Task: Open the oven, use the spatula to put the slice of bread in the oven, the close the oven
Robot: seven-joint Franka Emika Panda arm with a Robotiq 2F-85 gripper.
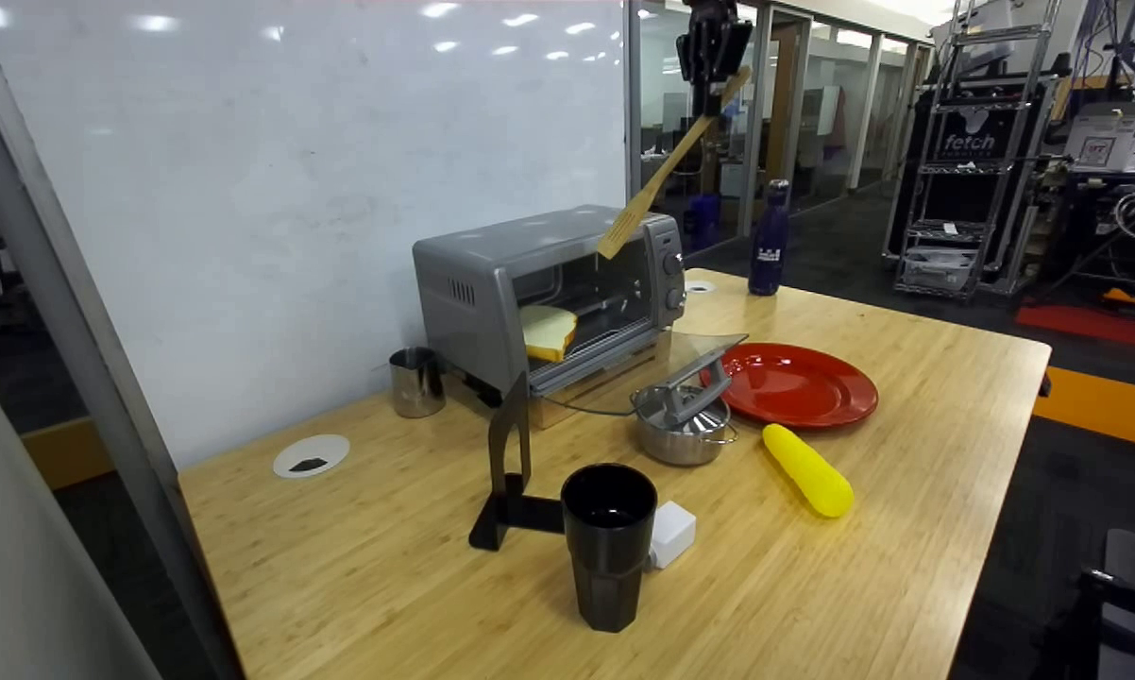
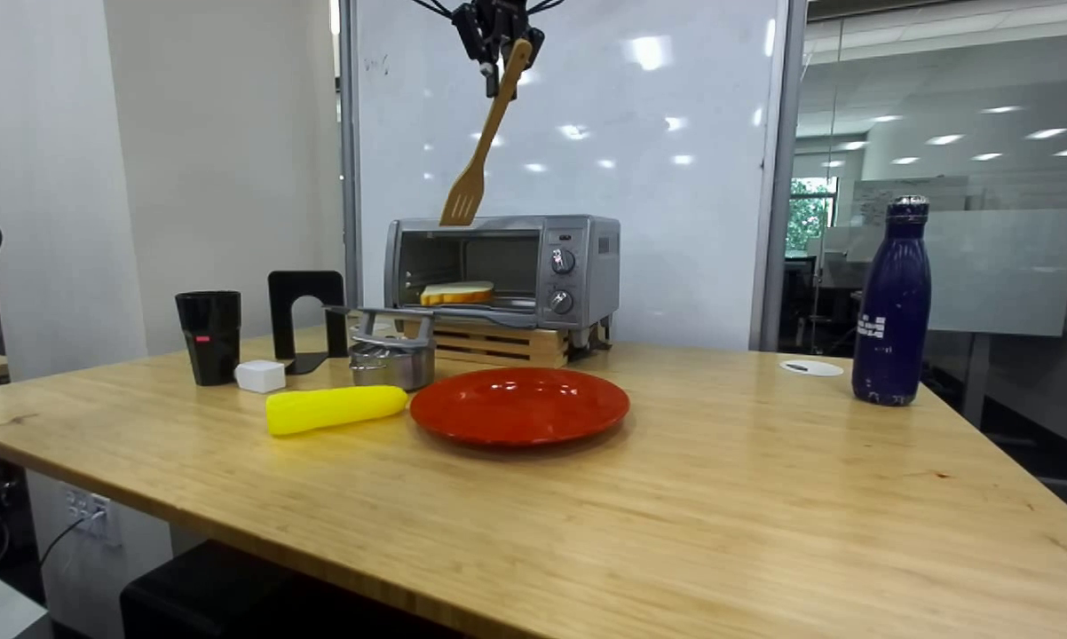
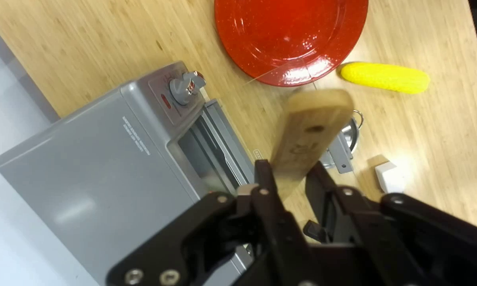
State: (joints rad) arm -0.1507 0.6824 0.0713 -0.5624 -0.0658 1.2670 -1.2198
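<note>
Exterior view: your black gripper (image 1: 708,108), clamped on the light-wood spatula (image 1: 652,189), has the boxy silver-grey metal oven (image 1: 468,302) at seven o'clock, cream bread slice (image 1: 550,332) inside, and the lowered grey door handle (image 1: 702,400) at six.

Bright overhead light, spotty glare on the whiteboard (image 1: 341,170), wrist-view blur on the spatula (image 3: 302,143)

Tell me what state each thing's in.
Grey metal toaster oven: open
Flat cream bread slice: inside the oven
Slim wooden spatula: held, blade down
Black end effector: gripping the spatula
Round red plate: face up
Tall blue bottle: upright, capped
Tapered black cup: upright
Small silver pot: upright
Small steel cup: upright
Long yellow object: lying down
Black bookend: upright
</note>
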